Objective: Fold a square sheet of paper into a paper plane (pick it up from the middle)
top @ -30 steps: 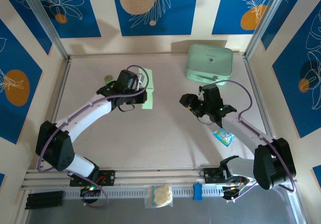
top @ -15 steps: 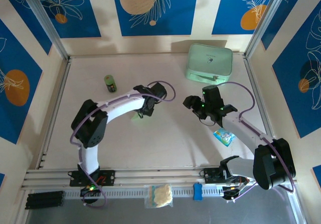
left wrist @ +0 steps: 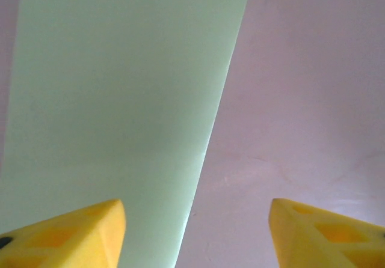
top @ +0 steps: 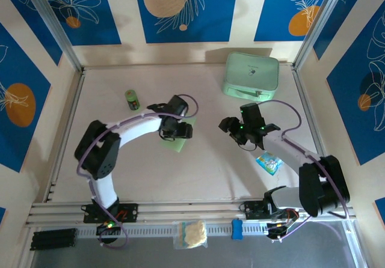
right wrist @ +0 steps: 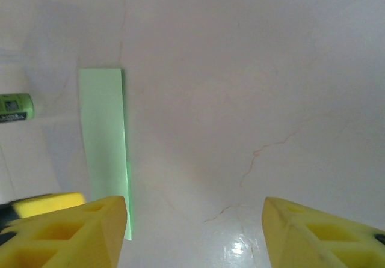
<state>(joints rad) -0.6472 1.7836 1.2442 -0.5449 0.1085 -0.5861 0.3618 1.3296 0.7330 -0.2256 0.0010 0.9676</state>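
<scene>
The folded sheet of paper (top: 175, 144) lies mid-way across the counter (top: 210, 172), long axis near to far. It sits directly beneath the left claw (left wrist: 195, 220), which is spread astride one long edge. The right claw (right wrist: 195, 214), also spread, hovers off to its right.

paper (top: 175, 144) at centre, bottle (top: 132, 100) behind-left of it, case (top: 251, 75) back right

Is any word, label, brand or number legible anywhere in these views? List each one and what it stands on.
Nothing can be read as text in these views.
small green bottle: has a dark label, too small and blurred to read.
mint-green case: has a faint mark on the lid, too small to read.
colourful packet: is printed, but illegible.
pale green paper: is plain, with no print.
</scene>
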